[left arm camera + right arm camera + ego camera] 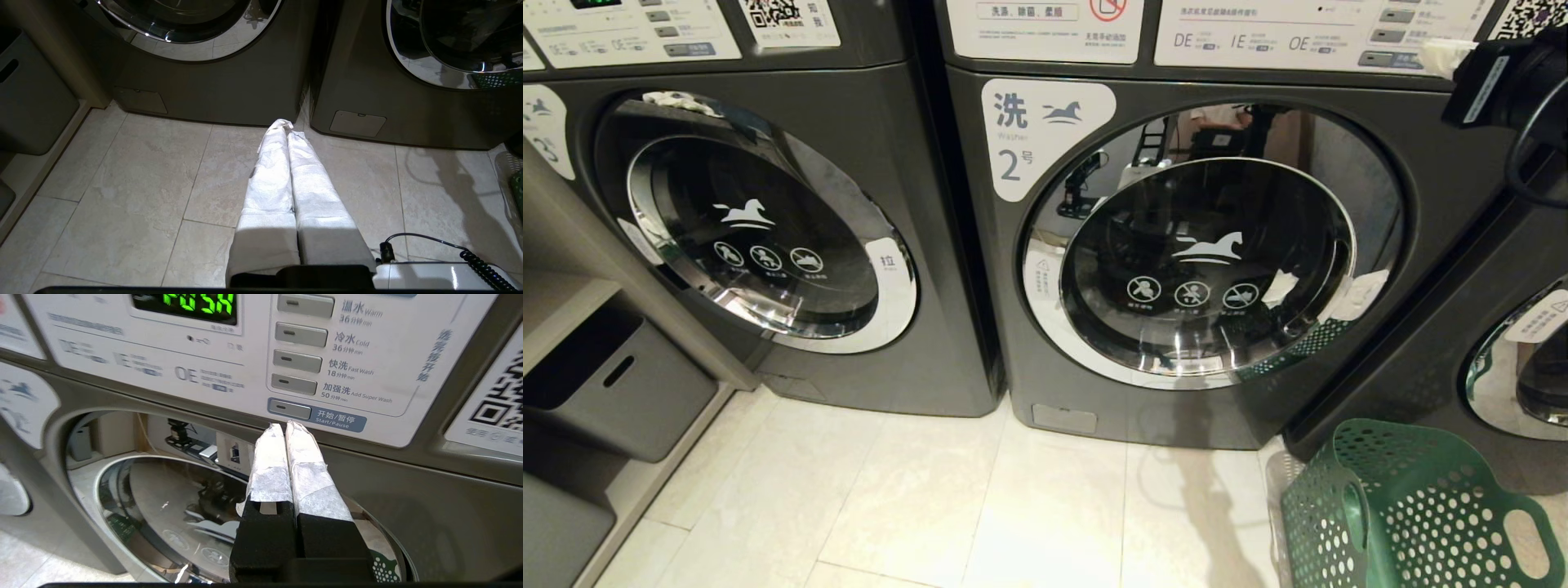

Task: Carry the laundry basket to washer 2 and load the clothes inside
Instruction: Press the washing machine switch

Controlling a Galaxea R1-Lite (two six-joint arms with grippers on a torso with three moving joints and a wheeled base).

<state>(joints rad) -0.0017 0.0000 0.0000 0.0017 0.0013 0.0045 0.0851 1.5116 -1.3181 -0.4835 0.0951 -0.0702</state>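
Right gripper (285,425) at panel upper right of head view, jaws clenched, empty, tips just below start button (289,409). Washer 2 (1176,245) door shut. Basket (1413,506) on floor, lower right. Left gripper (288,126) parked, clenched. Advice: press squarely, tips only.

washer 2 (1176,245) is dark grey with a chrome door ring, white horse logo and white label. The laundry basket (1413,510) by its lower right corner is dark green, dotted with round holes. Floor (915,498) is cream tile. Both tools wear white wrap: right tool (287,428), left tool (286,125).
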